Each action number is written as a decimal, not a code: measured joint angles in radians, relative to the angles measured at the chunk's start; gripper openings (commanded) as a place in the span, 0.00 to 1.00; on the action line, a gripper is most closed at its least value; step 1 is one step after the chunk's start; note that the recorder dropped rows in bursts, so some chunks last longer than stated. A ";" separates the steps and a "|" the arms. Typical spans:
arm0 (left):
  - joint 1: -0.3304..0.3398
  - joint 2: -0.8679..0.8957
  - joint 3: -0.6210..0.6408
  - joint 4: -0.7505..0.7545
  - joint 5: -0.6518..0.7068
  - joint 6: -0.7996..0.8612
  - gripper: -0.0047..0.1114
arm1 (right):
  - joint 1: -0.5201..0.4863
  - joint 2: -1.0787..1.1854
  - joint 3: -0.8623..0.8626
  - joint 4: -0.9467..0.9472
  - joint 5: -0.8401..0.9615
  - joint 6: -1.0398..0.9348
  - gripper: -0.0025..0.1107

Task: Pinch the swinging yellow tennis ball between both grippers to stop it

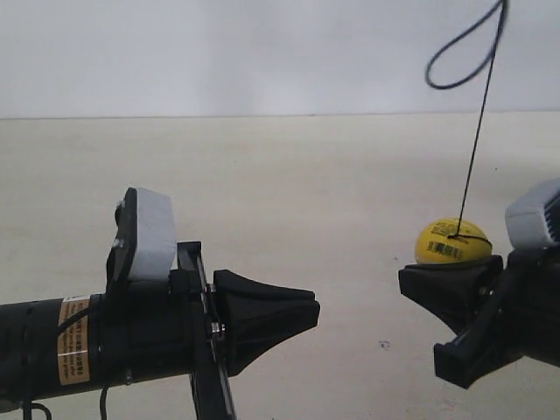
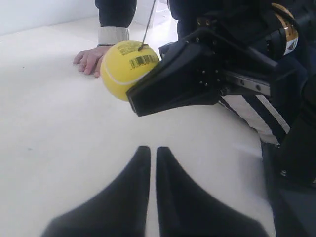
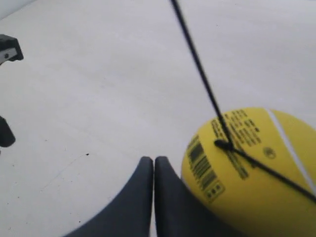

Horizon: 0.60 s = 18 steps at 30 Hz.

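The yellow tennis ball (image 1: 452, 242) hangs on a thin dark string (image 1: 473, 144) over the pale table. It sits just above and behind the tip of my right gripper (image 1: 411, 284), the arm at the exterior view's right. In the right wrist view the ball (image 3: 247, 177) presses against the outer side of my shut right gripper (image 3: 153, 162). My left gripper (image 1: 313, 312), with the orange label on its arm, is shut and stands well apart from the ball. In the left wrist view my left gripper (image 2: 149, 150) points toward the ball (image 2: 123, 69) with bare table between.
A person's hand (image 2: 90, 59) with a dark sleeve rests on the table behind the ball. The string loops at the top (image 1: 464, 52). A pale wall (image 1: 262, 52) backs the table's far edge.
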 measured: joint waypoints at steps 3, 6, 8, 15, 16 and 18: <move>0.000 0.000 0.000 -0.013 0.000 0.000 0.08 | 0.000 0.000 0.000 0.028 0.027 -0.018 0.02; 0.000 0.000 0.000 -0.013 0.000 0.000 0.08 | 0.000 0.000 0.000 0.056 0.088 -0.024 0.02; 0.000 0.000 0.000 -0.013 0.000 0.000 0.08 | 0.000 0.000 0.000 0.069 0.120 -0.024 0.02; 0.000 0.000 0.000 -0.015 0.000 0.000 0.08 | 0.000 0.000 0.000 0.075 0.107 -0.024 0.02; 0.000 0.000 0.000 -0.015 0.000 0.000 0.08 | 0.000 0.000 0.000 0.075 0.087 -0.024 0.02; 0.000 0.000 0.000 -0.015 0.000 0.000 0.08 | 0.000 0.000 0.000 0.041 0.001 -0.019 0.02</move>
